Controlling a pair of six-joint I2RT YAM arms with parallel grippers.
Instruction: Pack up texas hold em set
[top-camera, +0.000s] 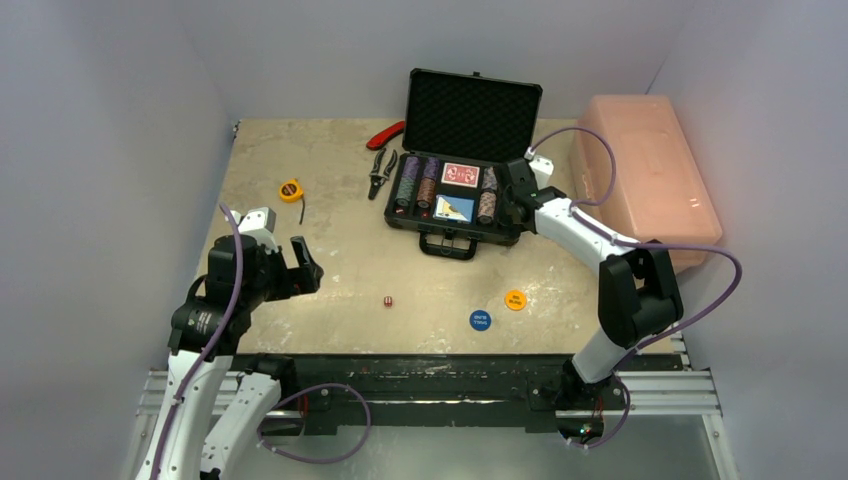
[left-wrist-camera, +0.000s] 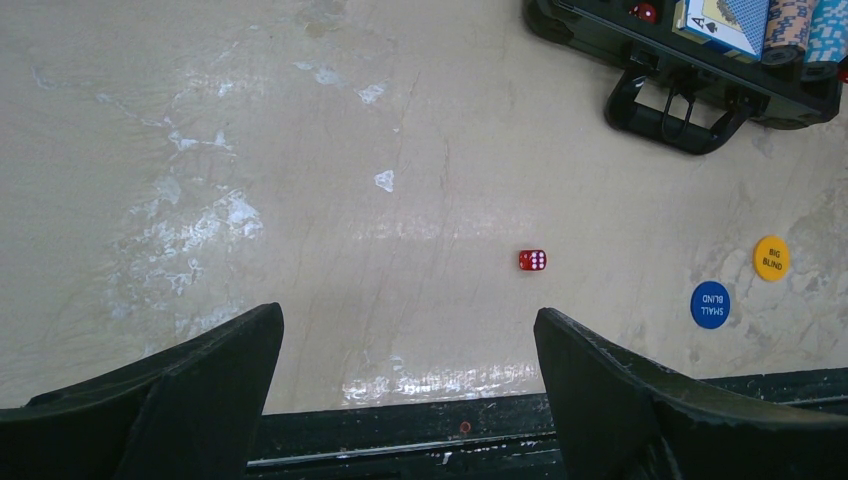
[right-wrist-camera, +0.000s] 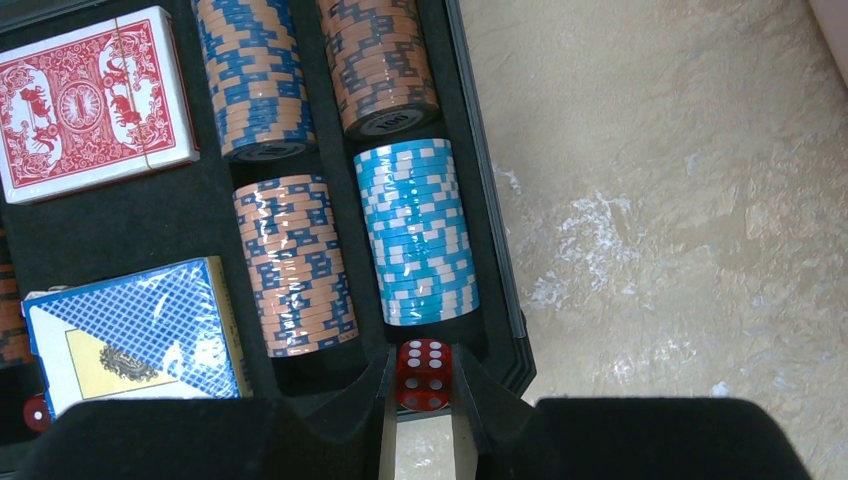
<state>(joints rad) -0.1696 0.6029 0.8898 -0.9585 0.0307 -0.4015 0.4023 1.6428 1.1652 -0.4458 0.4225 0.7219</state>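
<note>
The black briefcase (top-camera: 420, 224) lies open at the table's far middle, its foam lid (top-camera: 472, 115) upright. Inside are striped chip stacks (right-wrist-camera: 417, 232), a red card deck (right-wrist-camera: 95, 100) and a blue card deck (right-wrist-camera: 140, 330). My right gripper (right-wrist-camera: 424, 362) is shut on a small red die (right-wrist-camera: 424, 378), held over the case's near right corner beside the light-blue stack. A second red die (left-wrist-camera: 532, 260) lies on the table, with a blue disc (left-wrist-camera: 710, 304) and an orange disc (left-wrist-camera: 771, 258) to its right. At the near left, my left gripper (left-wrist-camera: 408, 318) hangs open and holds nothing.
A pink plastic box (top-camera: 650, 175) stands right of the case. A red-handled tool and black-handled shears lie left of the lid, and a yellow tape measure (top-camera: 290, 190) sits farther left. The case handle (left-wrist-camera: 680, 110) points toward the arms. A black rail (top-camera: 440, 380) runs along the near edge.
</note>
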